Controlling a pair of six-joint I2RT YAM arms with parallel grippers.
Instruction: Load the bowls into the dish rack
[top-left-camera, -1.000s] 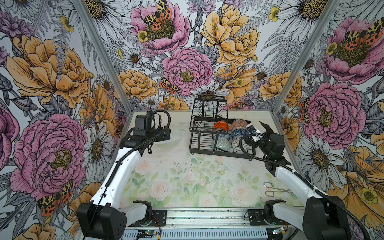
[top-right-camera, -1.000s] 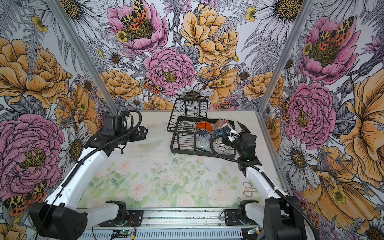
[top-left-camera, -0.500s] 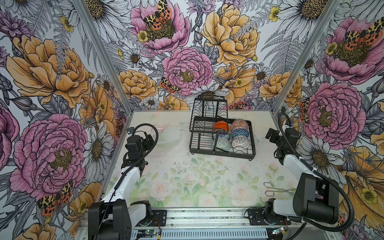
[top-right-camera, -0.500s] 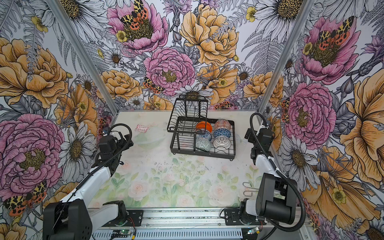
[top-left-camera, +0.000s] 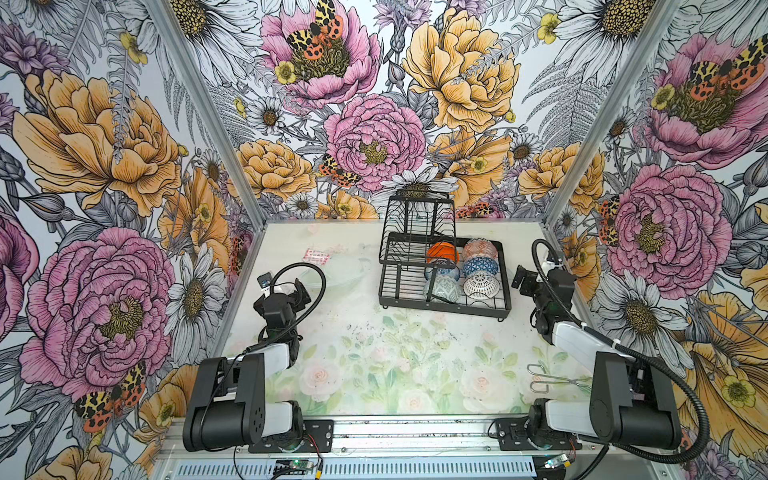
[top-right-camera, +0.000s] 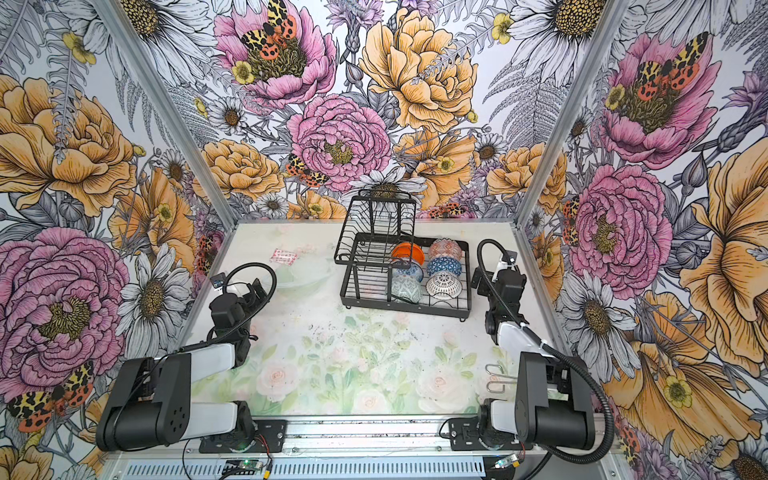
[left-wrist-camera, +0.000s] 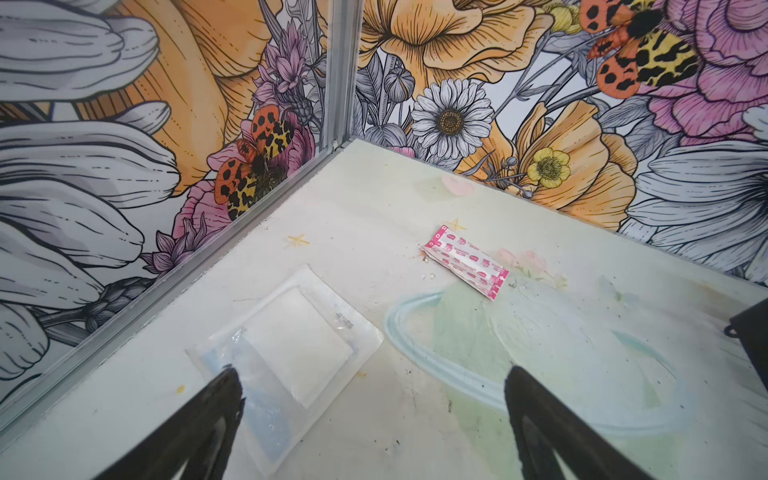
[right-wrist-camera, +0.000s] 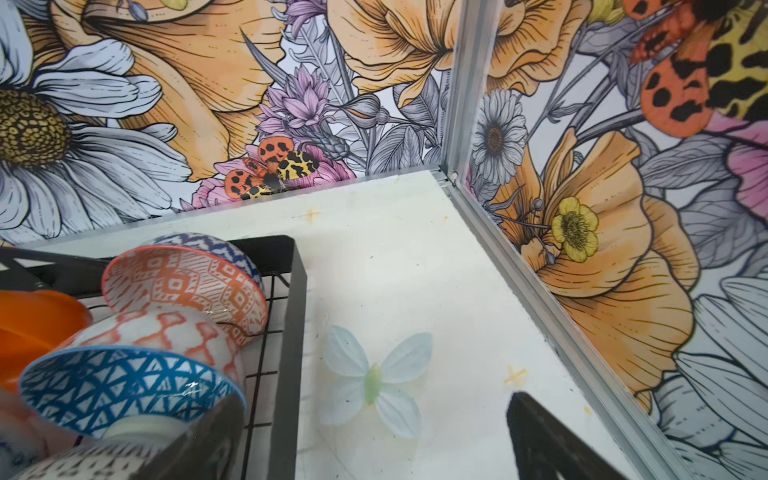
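2 near-equal top views high over table (top-left-camera: 374, 353) and dish rack (top-left-camera: 440, 302); wrist views low, toward opposite back corners

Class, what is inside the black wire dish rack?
The dish rack holds six: orange bowl, blue floral bowl, grey-green bowl, orange-white bowl, blue triangle bowl, lattice bowl. They overlap, so parts are covered.

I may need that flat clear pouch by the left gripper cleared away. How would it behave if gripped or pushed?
The clear pouch looks thin and film-like with a flat white pad inside, so it would probably flop and weigh little. It lies flush on the table, so pinching an edge seems hard; a push would likely just slide it.
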